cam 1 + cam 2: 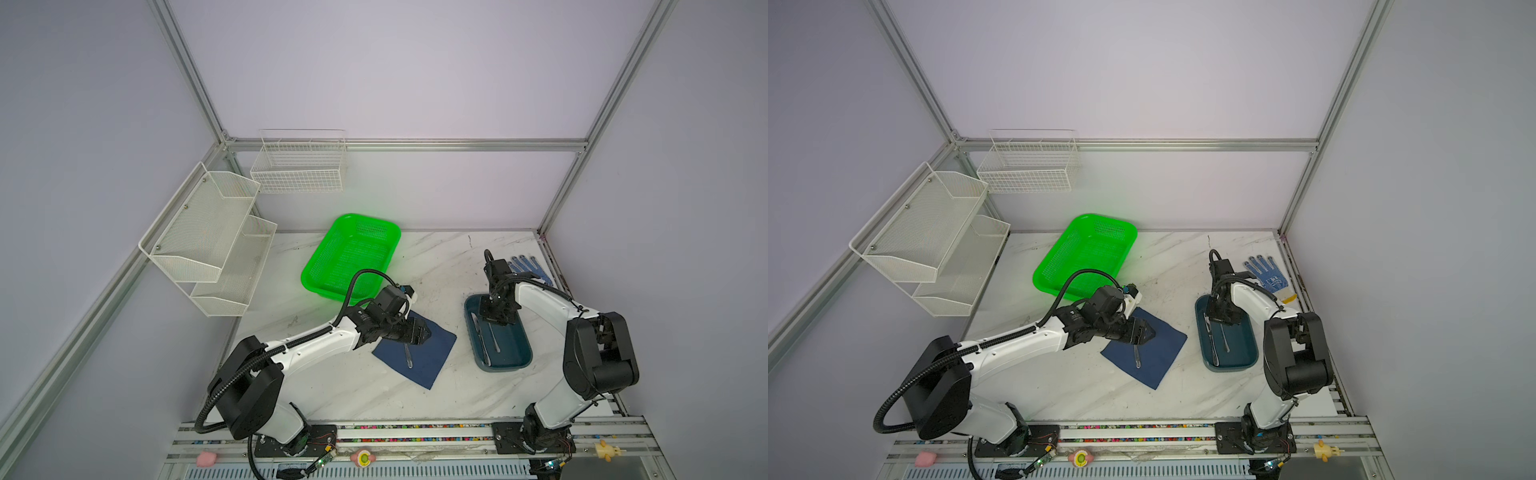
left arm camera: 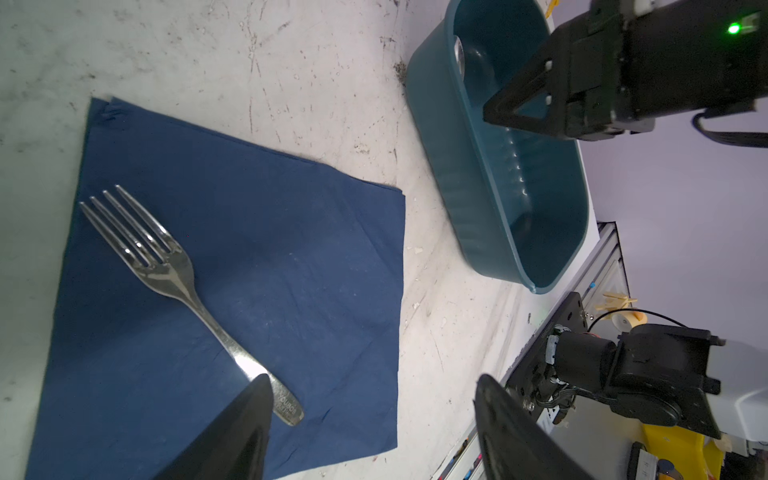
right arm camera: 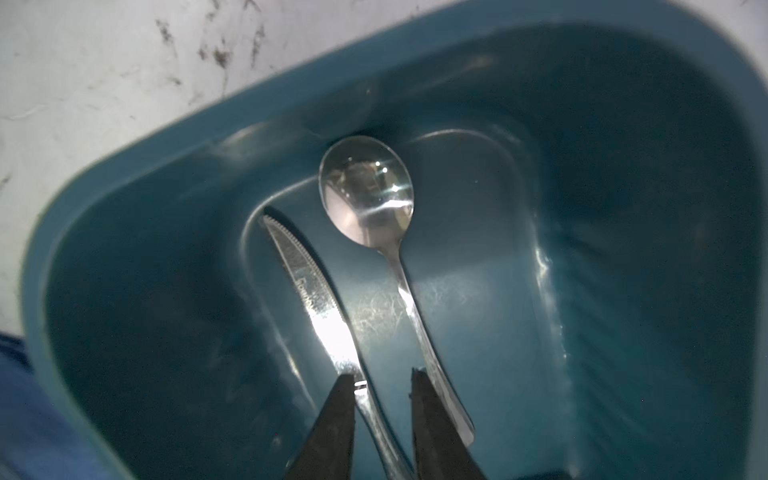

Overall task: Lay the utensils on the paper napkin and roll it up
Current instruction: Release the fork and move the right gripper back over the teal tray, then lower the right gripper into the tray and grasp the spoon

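Black fingers [image 2: 241, 436] of the left end effector [image 2: 372, 378] fill the near edge of the left wrist view. They are spread wide with nothing between them. One fingertip overlaps the end of the handle of the fork [image 2: 174, 278]; whether it touches the metal I cannot tell. The fork lies flat on the paper napkin [image 2: 291, 249], tines pointing away from the end effector. The napkin is spread flat on the marble tabletop [image 1: 374, 395], and in both top views the left end effector hangs low over its far half.

A strip of bare tabletop separates the napkin from the teal tray [image 2: 465, 187]. The right end effector [image 3: 380, 372] points down into this tray. Its jaws stand narrowly parted and are not clamped on anything. The handle of the knife [image 3: 320, 307] runs through the gap, close against one finger, with space left on its other side. The handle of the spoon [image 3: 370, 187] passes behind the other finger. Both pieces lie side by side on the tray floor, and the spoon's bowl faces up near the tray's end wall.

Farther out, a green basket [image 1: 353, 253] sits just behind the napkin. A blue-dotted work glove [image 1: 530, 268] lies behind the tray near the tabletop's far right corner. White wire racks [image 1: 208, 237] hang on the walls at the left.
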